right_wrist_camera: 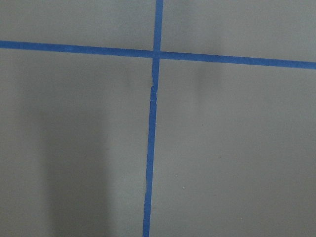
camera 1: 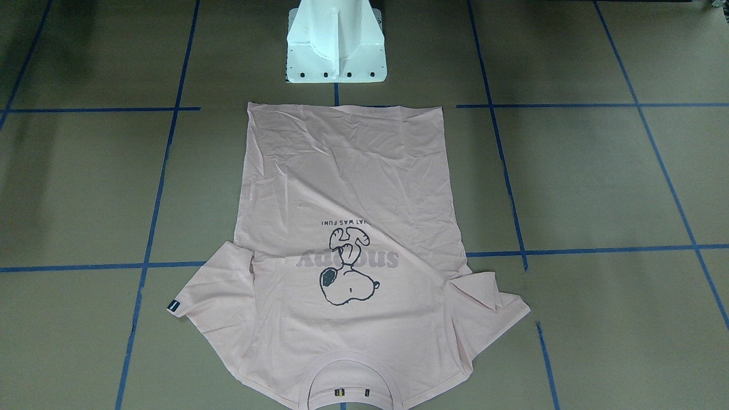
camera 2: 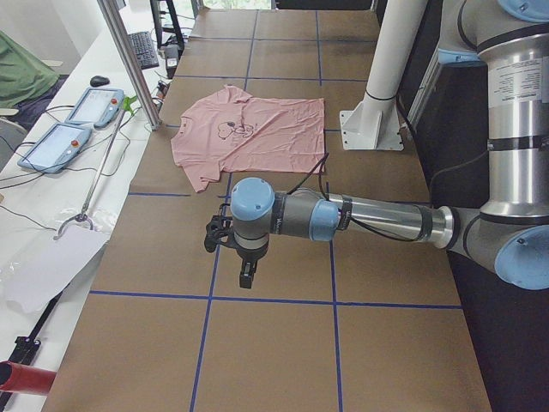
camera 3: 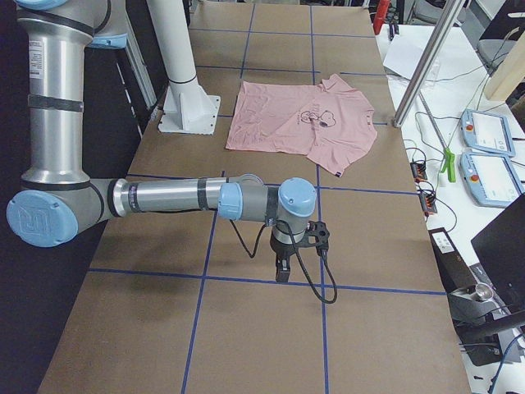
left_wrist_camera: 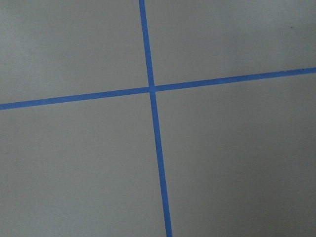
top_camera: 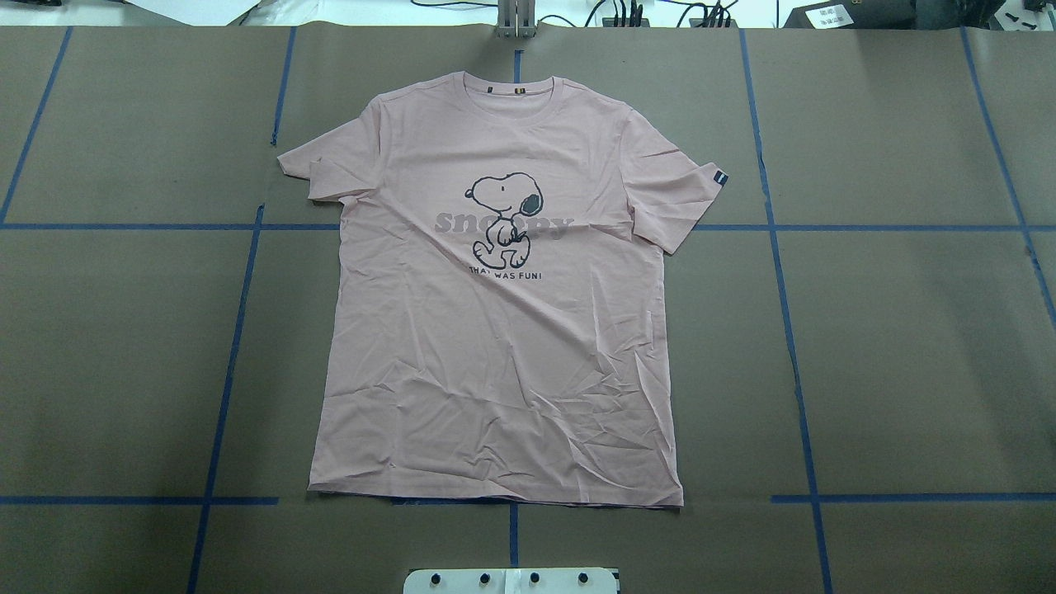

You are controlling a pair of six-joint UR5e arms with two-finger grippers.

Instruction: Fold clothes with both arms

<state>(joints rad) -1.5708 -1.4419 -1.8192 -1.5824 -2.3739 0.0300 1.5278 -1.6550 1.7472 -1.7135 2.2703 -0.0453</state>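
Overhead exterior shows you the brown table [top_camera: 907,346], gridded with blue tape [top_camera: 788,330], filling the view. In the exterior left view your left arm [camera 2: 377,221] reaches over bare table, well apart from the shirt, with the left gripper [camera 2: 246,276] pointing down. From that side angle you cannot tell whether its fingers are parted or closed. The exterior right view gives you the same for the right arm [camera 3: 164,197]: the right gripper [camera 3: 282,269] points down above a tape line, well apart from the cloth, and its finger state is unreadable.

The pale pink T-shirt [top_camera: 495,346] lies flat and front up at the table's middle. Its hem is toward the white pedestal base [camera 1: 336,51], its collar [top_camera: 511,87] is toward the far edge, and its body is wrinkled. The sleeve on the robot's left has a folded corner. The dog print [top_camera: 505,219] sits on the chest over grey lettering. The small black sleeve tag [top_camera: 720,176] is on the other sleeve.
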